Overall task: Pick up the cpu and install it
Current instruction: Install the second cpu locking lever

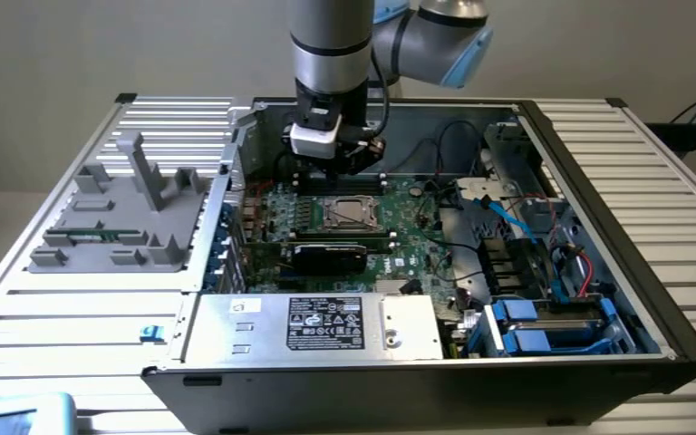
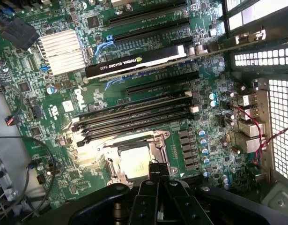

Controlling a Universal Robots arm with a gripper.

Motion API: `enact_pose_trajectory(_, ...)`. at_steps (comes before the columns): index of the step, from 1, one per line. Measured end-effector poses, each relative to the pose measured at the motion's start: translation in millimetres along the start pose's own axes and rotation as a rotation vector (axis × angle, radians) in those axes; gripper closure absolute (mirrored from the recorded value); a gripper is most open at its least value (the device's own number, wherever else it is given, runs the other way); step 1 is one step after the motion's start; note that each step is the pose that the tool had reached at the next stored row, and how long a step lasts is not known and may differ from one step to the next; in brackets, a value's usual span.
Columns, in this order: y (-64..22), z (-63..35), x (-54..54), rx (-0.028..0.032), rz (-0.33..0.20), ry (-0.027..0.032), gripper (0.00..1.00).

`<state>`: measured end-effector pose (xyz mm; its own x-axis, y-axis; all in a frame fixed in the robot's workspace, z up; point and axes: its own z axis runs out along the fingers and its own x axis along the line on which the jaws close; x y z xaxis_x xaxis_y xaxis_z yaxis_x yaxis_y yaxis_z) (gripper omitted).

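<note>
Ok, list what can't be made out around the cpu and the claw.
- Cpu near edge: wrist view, claw covers it.
- Whether claw touches cpu: wrist view, contact hidden by the claw's own body.
- Claw tips: exterior view, hidden behind the arm's wrist.
- Cpu markings: exterior view, too small.

The wrist view looks down on a green motherboard (image 2: 148,119). The cpu (image 2: 134,161) sits in its metal-framed socket (image 2: 158,143), lit brightly. The gripper (image 2: 155,176), fingers closed together, hangs just above the chip's edge. Near it lie long black memory slots (image 2: 134,117), a graphics card (image 2: 134,63) and a ribbed silver heatsink (image 2: 62,51).
</note>
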<state>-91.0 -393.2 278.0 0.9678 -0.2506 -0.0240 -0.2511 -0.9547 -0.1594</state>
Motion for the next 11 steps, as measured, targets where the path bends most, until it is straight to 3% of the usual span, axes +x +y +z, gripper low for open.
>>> enact_pose_trajectory(7,3.5,10.8,0.7,0.0001,0.001,-0.0015,0.89)
enact_pose_trajectory(9,7.0,11.9,1.6,0.0038,0.002,-0.0037,0.89)
enact_pose_trajectory(11,10.9,12.5,2.6,0.0119,0.003,-0.0073,0.89)
